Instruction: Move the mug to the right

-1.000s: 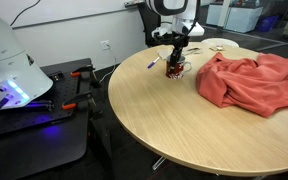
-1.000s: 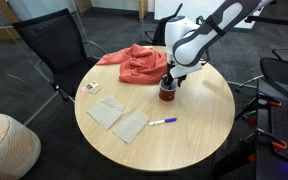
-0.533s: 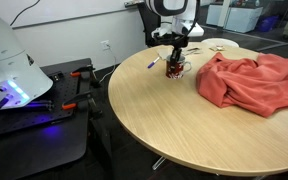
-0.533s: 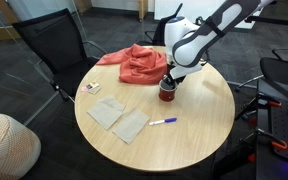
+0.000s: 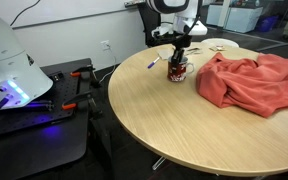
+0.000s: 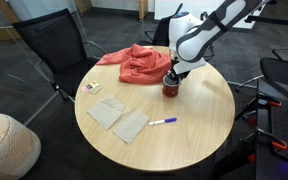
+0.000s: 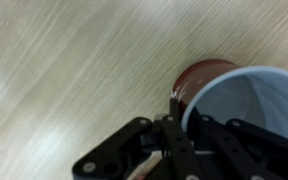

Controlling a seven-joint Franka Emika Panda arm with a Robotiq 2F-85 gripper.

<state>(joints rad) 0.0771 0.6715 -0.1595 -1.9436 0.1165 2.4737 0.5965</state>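
Nearest, in the wrist view, the tool (image 7: 176,112) is closed narrow on the wall of the mug (image 7: 206,80). One finger stands at the rim, between the white inside and the brown outside. I think this grip from above is chosen because it keeps the mug upright, so it can go sideways without tipping.

In an exterior view, two napkins (image 6: 117,118) lie flat at the near side of the round tabletop (image 6: 199,130), and a pen (image 6: 163,121) lies near them. Both are well apart from the mug, so they should not disturb the move. Further back is the mug itself, under the arm that comes down on it almost vertically. I cannot tell if its bottom touches the wood or hangs just above it.

Behind it, just beside, lies a crumpled red cloth (image 6: 136,62). It covers much of that far part, but I judge the mug must go toward the cloth, over bare wood.
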